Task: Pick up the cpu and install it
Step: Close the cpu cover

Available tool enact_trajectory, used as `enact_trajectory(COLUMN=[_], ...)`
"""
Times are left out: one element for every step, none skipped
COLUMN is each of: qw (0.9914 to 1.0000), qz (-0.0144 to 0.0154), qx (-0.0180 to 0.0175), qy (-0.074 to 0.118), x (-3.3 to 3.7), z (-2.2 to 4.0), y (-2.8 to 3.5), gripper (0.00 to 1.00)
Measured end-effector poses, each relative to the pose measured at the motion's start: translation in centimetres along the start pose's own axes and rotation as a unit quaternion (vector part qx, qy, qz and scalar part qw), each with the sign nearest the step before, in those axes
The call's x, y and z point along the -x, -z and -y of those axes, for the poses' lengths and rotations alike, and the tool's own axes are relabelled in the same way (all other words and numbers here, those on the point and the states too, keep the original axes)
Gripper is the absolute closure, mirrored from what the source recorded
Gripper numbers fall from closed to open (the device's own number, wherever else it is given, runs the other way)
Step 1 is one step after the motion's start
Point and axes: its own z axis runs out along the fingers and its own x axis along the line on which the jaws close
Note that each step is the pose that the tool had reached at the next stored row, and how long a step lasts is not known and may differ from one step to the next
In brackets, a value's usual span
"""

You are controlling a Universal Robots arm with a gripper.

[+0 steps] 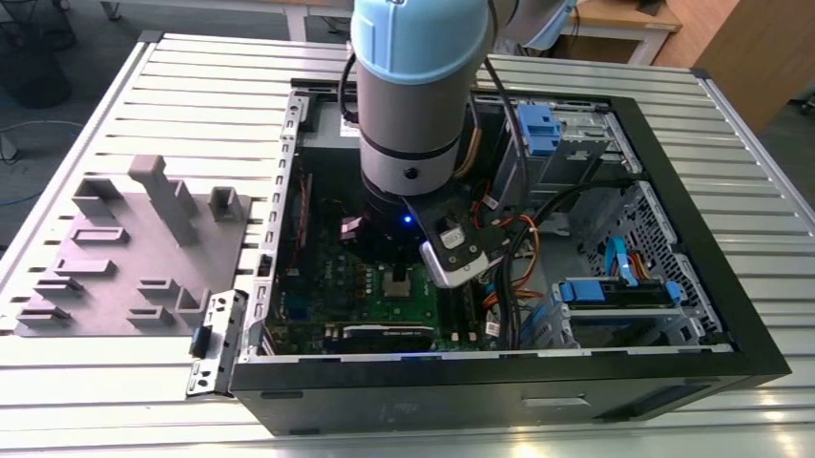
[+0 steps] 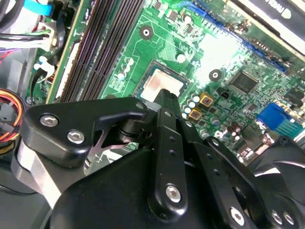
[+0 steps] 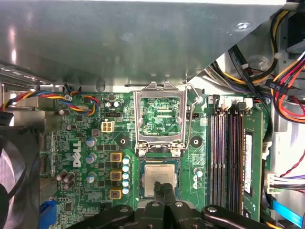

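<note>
Seating looks finished: your gripper (image 3: 165, 187), clenched empty, hangs over the cpu (image 3: 159, 174); the socket frame (image 3: 137, 119) just beyond is not yet latched.

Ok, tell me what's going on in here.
The robot arm reaches down into an open computer case. The chip lies flat in its socket on the green board, with the metal frame flipped up beside it. The pincer is shut, its tips over the chip's edge.

Small silvery square cpu (image 3: 157, 174), lying flat, seated in the socket (image 3: 141, 183)
</note>
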Motion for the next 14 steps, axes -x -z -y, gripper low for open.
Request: enact_trajectory(qw=[1.00000,1.00000,1.00000,1.00000,1.00000,0.99999,0.99999,0.99998,0.99998,0.99997,0.99995,0.99993,0.99990,0.99987], qz=[0.0000,0.0000,0.0000,-0.0001,-0.0001,0.0000,-0.0001,-0.0001,-0.0001,-0.0001,-0.0001,-0.0001,-0.0001,-0.0001], qx=[0.0000,0.0000,0.0000,0.0000,0.0000,0.0001,0.0001,0.0002,0.0002,0.0003,0.0004,0.0004,0.0005,0.0005], qy=[0.000,0.000,0.001,0.001,0.002,0.003,0.004,0.005,0.007,0.008,0.010,0.012,0.014,0.016], x=[0.01,0.05,0.14,0.27,0.45,0.69,0.96,1.23,1.49,1.71,1.91,2.09,2.25,2.41], z=[0.00,0.00,-0.01,-0.01,0.00,0.00,0.00,0.00,0.00,0.00,0.00,0.00,0.00,0.00], y=[0.00,0.00,0.00,-0.01,-0.01,-0.03,-0.04,-0.06,-0.07,-0.09,-0.12,-0.14,-0.16,-0.18], gripper=[0.89,0.89,0.89,0.89,0.89,0.89,0.89,0.89,0.89,0.89,0.89,0.89,0.89,0.89])
